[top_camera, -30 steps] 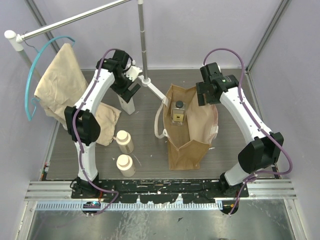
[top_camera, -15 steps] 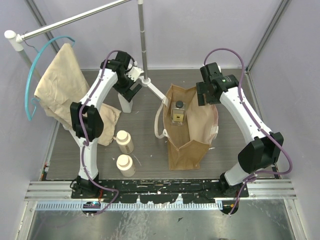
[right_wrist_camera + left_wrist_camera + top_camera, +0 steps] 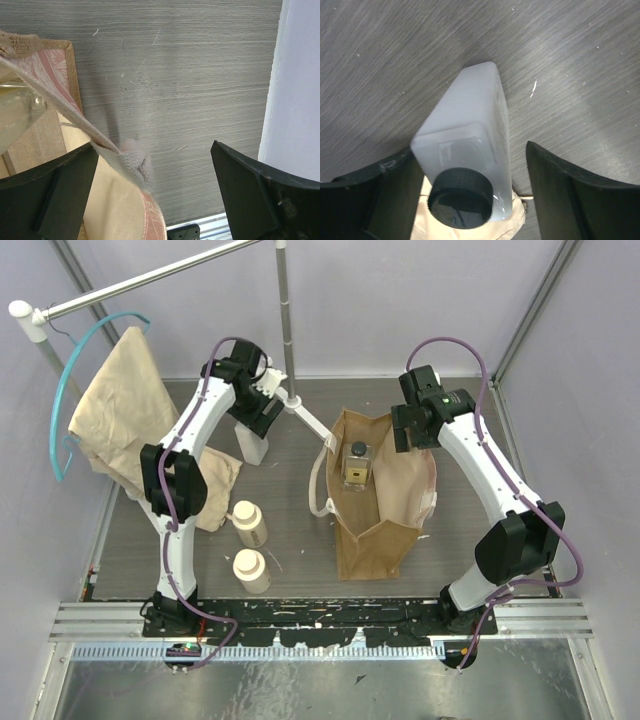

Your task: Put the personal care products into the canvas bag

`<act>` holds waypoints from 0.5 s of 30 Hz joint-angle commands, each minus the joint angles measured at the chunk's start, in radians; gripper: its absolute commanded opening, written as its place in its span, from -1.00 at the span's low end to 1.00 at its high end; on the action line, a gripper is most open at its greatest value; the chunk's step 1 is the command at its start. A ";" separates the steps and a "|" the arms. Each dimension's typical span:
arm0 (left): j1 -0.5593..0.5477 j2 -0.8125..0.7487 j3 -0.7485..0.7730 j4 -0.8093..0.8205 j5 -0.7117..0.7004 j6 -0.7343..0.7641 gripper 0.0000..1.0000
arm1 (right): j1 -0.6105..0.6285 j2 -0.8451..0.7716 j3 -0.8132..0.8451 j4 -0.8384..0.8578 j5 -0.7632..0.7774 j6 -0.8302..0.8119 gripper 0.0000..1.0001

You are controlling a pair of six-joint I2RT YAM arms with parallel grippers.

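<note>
left gripper: jaws wide, set either side of a whitish rectangular bottle, not clamped on it
left jaws contact: left finger looks pressed to the bottle's side; right finger stands apart from it, bare surface in the gap
whitish rectangular bottle: upright on the surface left of centre, dark round cap on top, between the left jaws; pale cloth edge just beside its base
right gripper: jaws wide, holding nothing
right jaws contents: whitish strap handle runs slantwise into the gap from the left finger's side and ends in a frayed lump; cannot tell if it touches the finger
right gripper place: above the far right corner of the bag's mouth
canvas bag: tan, upright mid-surface, mouth open
bottle in bag: second rectangular one with dark cap, inside the bag by the far wall
cream cylindrical bottles: two on the surface left of the bag, near the left arm; both upright, seen cap-on; close together, well apart from the bag
beige cloth: hangs from a teal hanger at far left, lower end spread on the surface just beside the farther cream bottle
surface: grey, wood-grain
</note>
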 commanded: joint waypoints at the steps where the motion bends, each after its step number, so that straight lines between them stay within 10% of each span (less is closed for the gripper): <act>1: 0.002 0.003 -0.024 0.017 -0.008 -0.040 0.53 | 0.004 -0.011 0.023 0.019 0.005 -0.005 1.00; 10: 0.001 -0.006 -0.064 0.008 0.005 -0.077 -0.98 | 0.004 -0.027 0.014 0.023 0.008 -0.014 1.00; 15: -0.003 -0.070 -0.091 0.055 0.021 -0.144 -1.00 | 0.004 -0.033 0.010 0.025 0.006 -0.016 1.00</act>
